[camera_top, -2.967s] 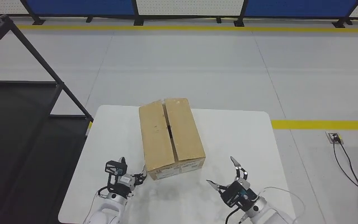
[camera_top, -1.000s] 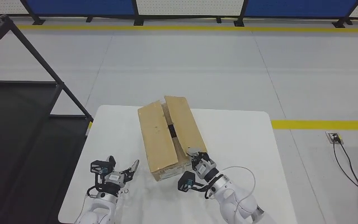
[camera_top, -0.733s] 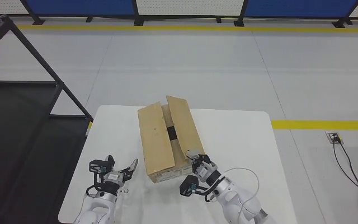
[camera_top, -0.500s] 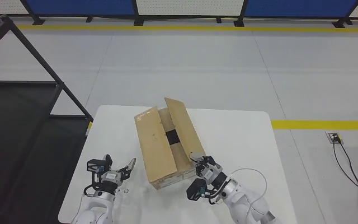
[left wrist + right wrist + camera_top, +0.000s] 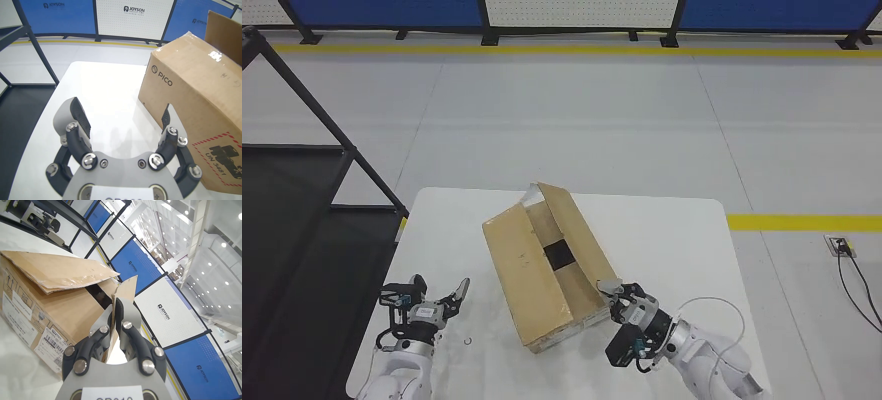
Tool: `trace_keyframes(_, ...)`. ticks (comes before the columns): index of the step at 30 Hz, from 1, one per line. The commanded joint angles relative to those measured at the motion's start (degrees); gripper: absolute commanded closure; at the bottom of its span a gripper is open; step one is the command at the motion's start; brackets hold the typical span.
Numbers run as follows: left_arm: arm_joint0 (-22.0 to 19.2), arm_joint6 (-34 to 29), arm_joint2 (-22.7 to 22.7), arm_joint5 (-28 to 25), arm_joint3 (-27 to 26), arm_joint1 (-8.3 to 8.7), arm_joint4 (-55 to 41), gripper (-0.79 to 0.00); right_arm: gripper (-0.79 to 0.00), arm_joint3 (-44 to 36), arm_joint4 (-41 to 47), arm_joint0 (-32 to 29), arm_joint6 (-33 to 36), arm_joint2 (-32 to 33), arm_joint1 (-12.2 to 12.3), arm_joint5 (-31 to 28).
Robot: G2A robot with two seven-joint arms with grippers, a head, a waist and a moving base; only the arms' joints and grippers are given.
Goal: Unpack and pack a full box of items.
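Right wrist view: right gripper [image 5: 115, 308] clamps the edge of one flap [image 5: 127, 288] of the box [image 5: 56, 313]. Recommended: swing the flap outward about its hinge, steadily, to avoid tearing. Left gripper [image 5: 121, 102] hangs spread, empty.

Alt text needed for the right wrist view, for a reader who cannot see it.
The right gripper is shut on the edge of one top flap of a cardboard box, holding it raised. The other flap lies partly lifted, with a dark gap between them. The box stands on a white table.
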Motion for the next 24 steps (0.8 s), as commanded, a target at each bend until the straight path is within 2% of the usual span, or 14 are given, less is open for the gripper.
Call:
trace_keyframes(1, 0.1, -0.1, -0.2, -0.1, -0.1, 0.01, 0.0, -0.785, 0.000, 0.3, 0.4, 0.3, -0.9, 0.4, 0.2, -1.7)
trace_keyframes(11, 0.7, -0.5, -0.1, -0.5, -0.2, -0.04, 0.6, -0.785, 0.000, 1.2, 2.1, 0.8, -2.6, 2.1, 1.0, -5.7)
trace_keyframes(12, 0.8, -0.6, 0.1, -1.0, -0.3, -0.02, 1.1, -0.785, -0.252, 1.2, 2.3, 0.8, -2.6, 2.2, 1.1, -5.8)
trace_keyframes(14, 1.1, -0.6, 0.4, -2.2, -0.4, 0.03, 2.0, -0.785, -0.434, 1.0, 2.3, 0.6, -2.6, 2.2, 1.2, -5.9)
trace_keyframes(15, 1.2, -0.6, 0.6, -2.7, -0.4, 0.06, 2.3, -0.785, -0.683, 0.9, 2.3, 0.5, -2.6, 2.2, 1.2, -5.9)
trace_keyframes(16, 1.3, -0.6, 0.7, -3.5, -0.5, 0.10, 2.8, -0.785, -0.785, 0.8, 2.3, 0.4, -2.6, 2.2, 1.3, -6.0)
trace_keyframes(24, 3.1, 1.0, 1.5, -14.9, -1.3, 0.92, 7.9, -0.785, -0.785, -2.3, 2.7, -2.1, -3.6, 3.3, 1.9, -5.3)
